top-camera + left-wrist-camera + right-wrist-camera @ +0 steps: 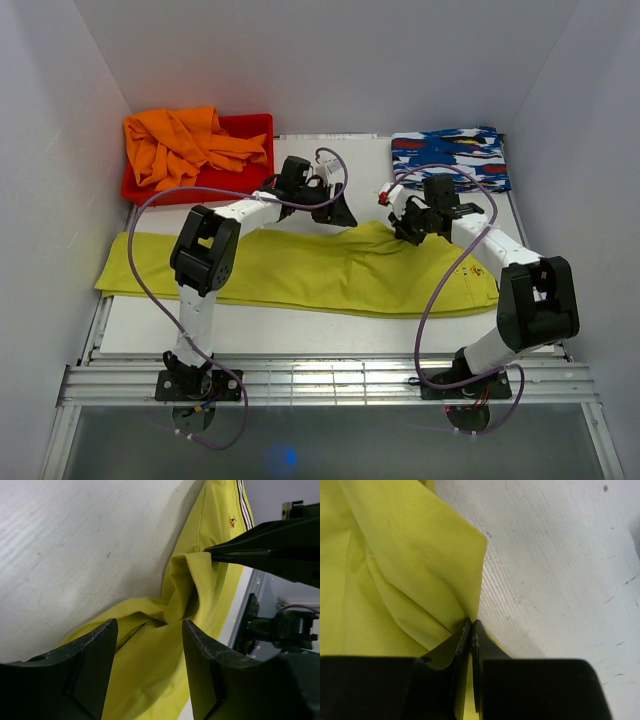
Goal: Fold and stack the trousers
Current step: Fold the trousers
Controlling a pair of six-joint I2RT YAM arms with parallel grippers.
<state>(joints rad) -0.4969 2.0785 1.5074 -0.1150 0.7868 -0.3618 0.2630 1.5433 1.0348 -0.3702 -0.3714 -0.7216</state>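
The yellow-green trousers (290, 268) lie lengthwise across the table, waistband end at the right. My right gripper (406, 232) is shut on a fold of their far edge and lifts it into a small peak; its wrist view shows the cloth (410, 570) pinched between the closed tips (471, 625). My left gripper (336, 213) is open over the far edge of the trousers, just left of that peak. In the left wrist view the cloth (150, 665) lies between the spread fingers (97, 650), and the striped waistband (244, 505) shows at the top.
A red bin (250, 130) at the back left holds an orange garment (185, 145). A folded blue, white and red patterned cloth (450, 155) lies at the back right. White walls close in both sides. Bare table (75, 545) lies behind the trousers.
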